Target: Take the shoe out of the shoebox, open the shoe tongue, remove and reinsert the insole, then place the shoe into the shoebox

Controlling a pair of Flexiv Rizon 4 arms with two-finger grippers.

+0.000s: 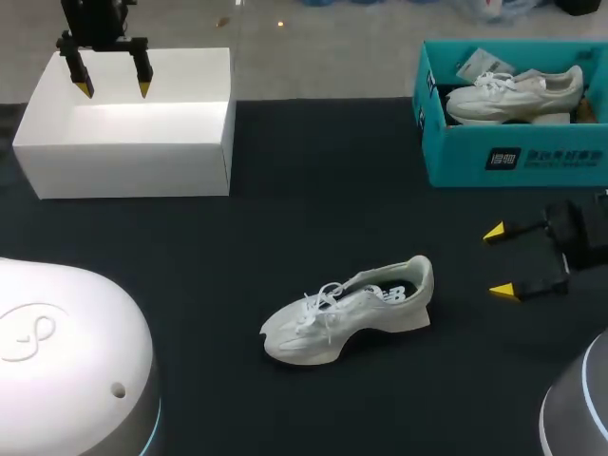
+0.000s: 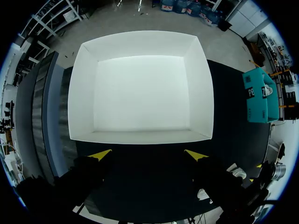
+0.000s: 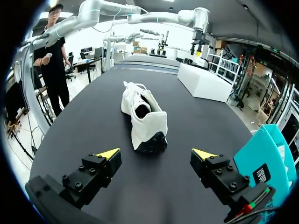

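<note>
**Q:** Fig. key, nearest item first?

**A:** (a) L arm's white domed housing (image 1: 57, 351), closest to the lens, at 8 o'clock in the head view. R arm's grey housing (image 1: 579, 408) is at 4 o'clock.

**Q:** Task obj.?

**A:** (b) White shoe (image 1: 347, 309) on the black table (image 1: 285, 218), just off ctr toward 5 o'clock. It stands on its sole, outside both boxes, toe to 8 o'clock and heel to 3 o'clock. Laces lie across the top, and the collar shows dark inside. Nothing touches it.

**Q:** Boxes?

**A:** (c) White box (image 1: 128, 123) at 10 o'clock, lid off, bare floor showing. (d) Teal shoebox (image 1: 513, 161) at 2 o'clock, w/ a second shoe (image 1: 513, 93) lying in it.

**Q:** Claws?

**A:** (e) L gripper (image 1: 114, 90) hangs over the white box at 10 o'clock, tips down. Its fingers are spread wide w/ nothing btw them. In the L wrist view the gripper (image 2: 148, 155) has the box floor (image 2: 140, 93) directly ahead. (f) R gripper (image 1: 499, 261) sits at 3 o'clock, tips pointing to 9 o'clock. Its fingers are also spread and hold nothing. It stays apart from the shoe.

**Q:** R wrist view?

**A:** The shoe (image 3: 142, 116) lies ahead of the R gripper (image 3: 155, 153), heel end nearest the fingers and toe pointing away. The white box (image 3: 205, 84) is farther off, beyond the shoe.
</note>
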